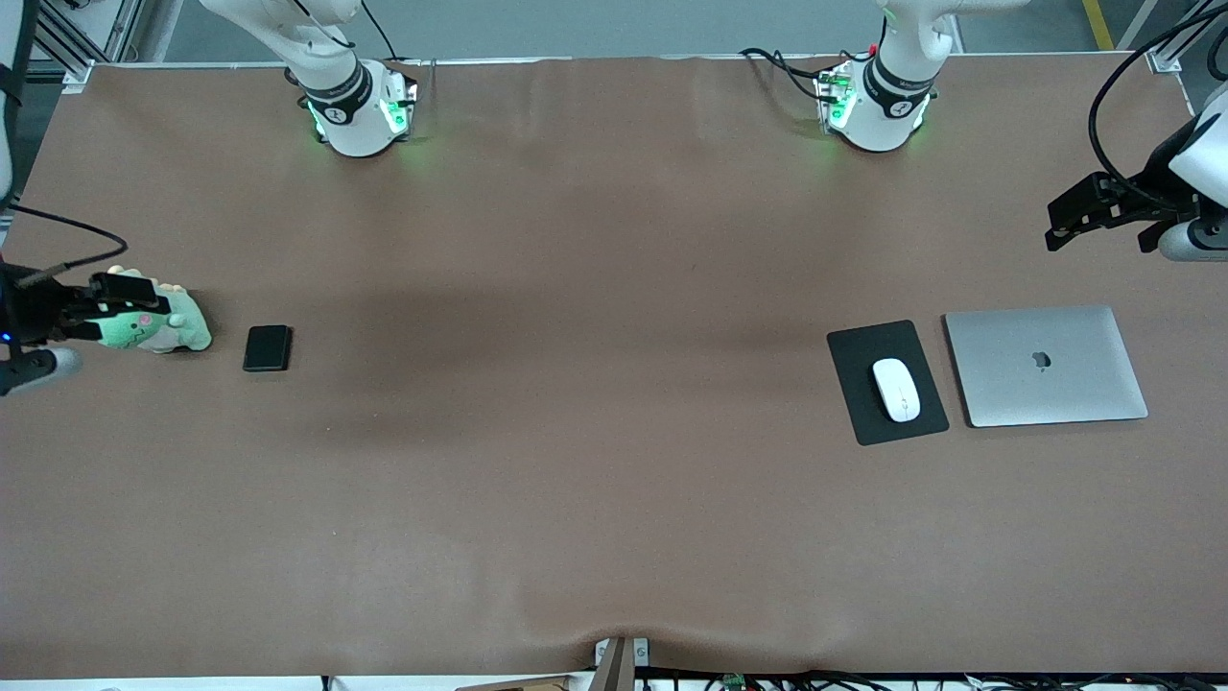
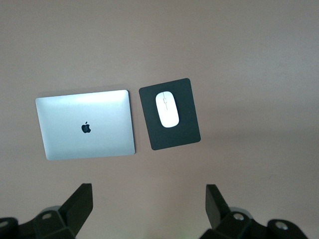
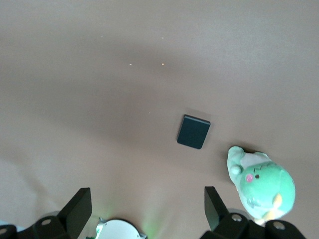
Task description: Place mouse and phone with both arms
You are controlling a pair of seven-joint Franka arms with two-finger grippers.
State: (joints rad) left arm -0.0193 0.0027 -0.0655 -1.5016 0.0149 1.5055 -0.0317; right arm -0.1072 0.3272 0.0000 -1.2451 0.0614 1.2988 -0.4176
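Note:
The white mouse [image 1: 895, 389] lies on a black pad [image 1: 863, 355] toward the left arm's end of the table. It also shows in the left wrist view [image 2: 167, 109] on the pad [image 2: 187, 134]. The black phone [image 1: 267, 347] lies flat toward the right arm's end, and shows in the right wrist view [image 3: 194, 131]. My left gripper [image 1: 1065, 223] [image 2: 148, 204] is open and empty, high over the table's end near the laptop. My right gripper [image 1: 144, 297] [image 3: 147, 206] is open and empty, high over the other end by a plush toy.
A closed silver laptop [image 1: 1044, 365] [image 2: 84, 124] lies beside the pad, toward the left arm's end. A green plush toy [image 1: 158, 326] [image 3: 261, 184] sits beside the phone, toward the right arm's end. The brown table [image 1: 576, 432] spreads between them.

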